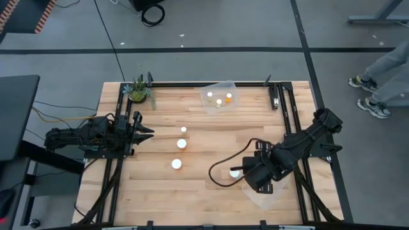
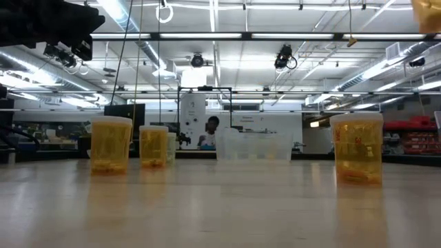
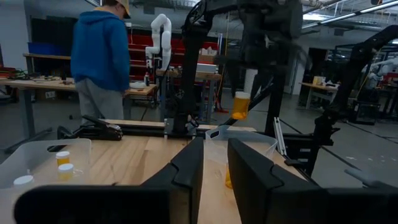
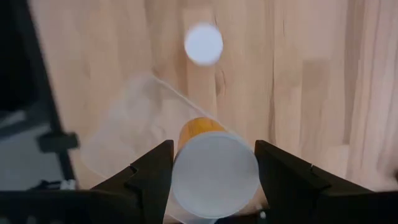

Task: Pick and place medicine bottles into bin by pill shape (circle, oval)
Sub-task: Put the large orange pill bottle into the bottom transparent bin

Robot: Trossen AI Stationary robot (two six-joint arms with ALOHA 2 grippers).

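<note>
Right gripper [image 4: 211, 171] hangs above table [image 1: 192, 185], fingers clamped on held bottle [image 4: 214, 171], white cap btwn them, over near clear bin [image 4: 124, 134]; one bottle [image 4: 203, 43] stands on wood beyond. Left gripper [image 1: 146, 131] waits at left edge, fingers apart. Far bin [image 1: 220, 96] holds 3 bottles. Three loose bottles [image 1: 181, 144] stand mid-table.

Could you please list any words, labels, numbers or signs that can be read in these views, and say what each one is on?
No text can be read in any view.
Medicine bottle nearest the low camera: marks on its orange side, too blurred to read.
Bottle between the right hand's fingers: plain white cap, no text visible.
Bottles in the clear bin: too small to show labels.
Left hand: no markings.
</note>
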